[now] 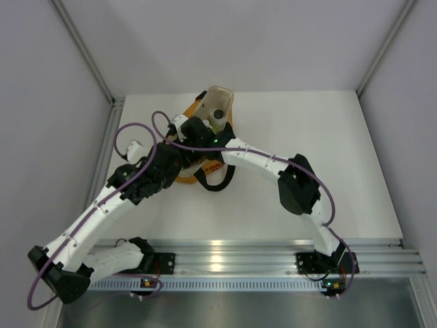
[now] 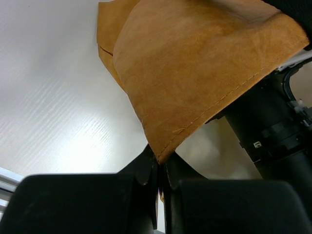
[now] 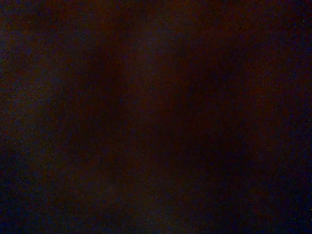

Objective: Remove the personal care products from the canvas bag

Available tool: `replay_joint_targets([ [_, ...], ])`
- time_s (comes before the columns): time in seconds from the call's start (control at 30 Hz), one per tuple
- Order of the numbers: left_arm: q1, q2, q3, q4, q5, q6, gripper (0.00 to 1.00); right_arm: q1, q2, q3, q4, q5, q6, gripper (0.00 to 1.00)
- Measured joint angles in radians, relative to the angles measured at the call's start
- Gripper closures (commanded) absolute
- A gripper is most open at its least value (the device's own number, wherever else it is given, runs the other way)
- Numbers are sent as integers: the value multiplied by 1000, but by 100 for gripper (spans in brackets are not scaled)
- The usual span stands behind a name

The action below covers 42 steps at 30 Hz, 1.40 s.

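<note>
While L jaws pinch canvas bag [image 2: 195,73] by mustard corner, we see R arm [image 1: 259,160] ending at bag; R jaws hidden, wrist cam black, can't tell state.

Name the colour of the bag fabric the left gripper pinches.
The canvas bag is mustard-orange there; left wrist view.

The right wrist view is near-black throughout, and no shape, edge or finger can be made out in it. From above, the right gripper [image 1: 199,128] sits at the canvas bag [image 1: 218,101] with its jaws out of sight, so how they stand cannot be told. Both arms cover most of the bag there, and its inside is partly hidden. In the left wrist view the bag is cut off on the far side, and the right arm [image 2: 273,131] at the right edge.
</note>
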Motion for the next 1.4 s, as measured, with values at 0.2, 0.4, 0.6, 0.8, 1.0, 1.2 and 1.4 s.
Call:
replay_joint_targets([
  [0.2, 0, 0, 0, -1, -4, 0, 100, 0, -38, -11, -13, 17, 26, 100],
  [0.4, 0, 6, 0, -1, -8, 0, 100, 0, -80, -26, -16, 27, 39, 100],
  [0.6, 0, 16, 1, -2, -9, 1, 100, 0, -135, -38, -37, 31, 49, 100],
  [0.8, -1, 21, 7, -3, -8, 4, 100, 0, -203, -39, -59, 42, 54, 100],
  [1.0, -1, 29, 10, -3, -8, 7, 100, 0, -275, -36, -103, 56, 52, 100],
  [1.2, -1, 31, 11, -4, -8, 12, 100, 0, -309, 24, -183, 73, 45, 100],
  [1.4, -1, 37, 13, -5, -9, 18, 100, 0, -354, 118, -265, 101, 44, 100],
])
